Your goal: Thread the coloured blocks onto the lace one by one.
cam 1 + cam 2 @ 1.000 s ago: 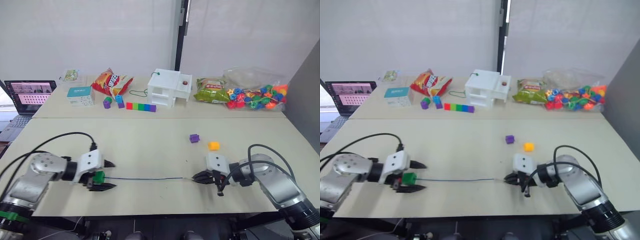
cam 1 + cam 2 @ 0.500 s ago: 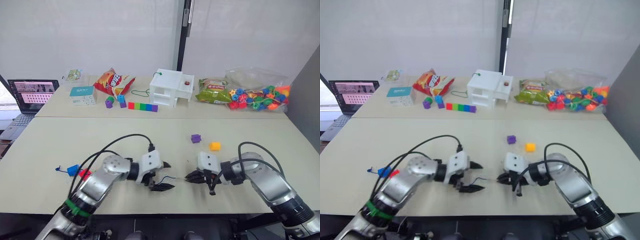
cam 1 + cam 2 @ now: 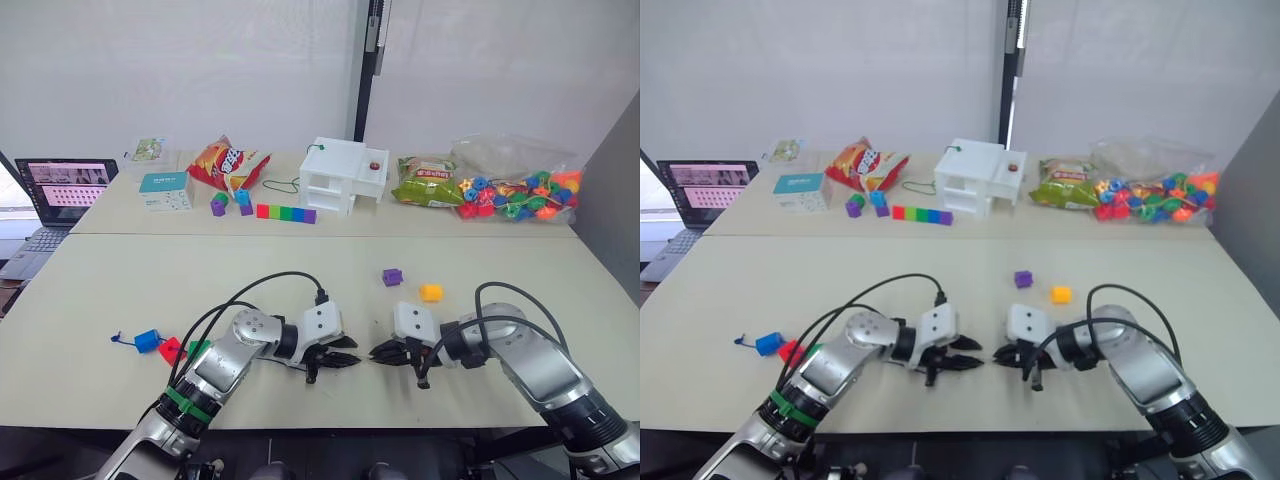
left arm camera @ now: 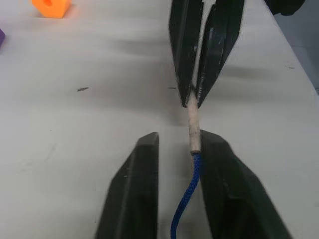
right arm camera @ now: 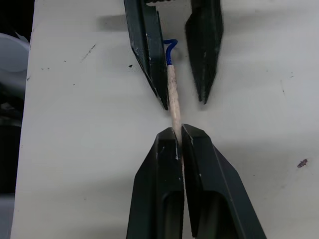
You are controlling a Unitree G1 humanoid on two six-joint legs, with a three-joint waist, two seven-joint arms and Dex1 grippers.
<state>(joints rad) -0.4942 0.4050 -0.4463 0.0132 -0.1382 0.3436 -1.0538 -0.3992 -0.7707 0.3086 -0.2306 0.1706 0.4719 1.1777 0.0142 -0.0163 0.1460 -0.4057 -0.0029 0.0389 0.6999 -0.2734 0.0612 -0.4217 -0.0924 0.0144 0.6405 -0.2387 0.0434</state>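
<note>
The right gripper [image 5: 178, 134] is clamped on the pale stiff tip [image 5: 173, 97] of the lace [image 4: 187, 196], its two fingers pressed nearly together with the tip pinched between them. Facing it point to point, the left gripper [image 4: 177, 144] stands narrowly parted, its fingers either side of the spot where the tip meets the blue cord; whether a finger touches the cord cannot be told. The two grippers meet low over the near table [image 3: 300, 280], just nearer than the purple block [image 3: 391, 277] and the orange block [image 3: 430, 292], which lie apart from each other beyond the right gripper. The blue block [image 3: 147, 340], red block [image 3: 170, 350] and green block [image 3: 197, 348] sit in a close cluster well to the left of the left gripper, the green one partly hidden by the arm's black cable. The lace between that cluster and the grippers is hard to make out behind the left arm.
</note>
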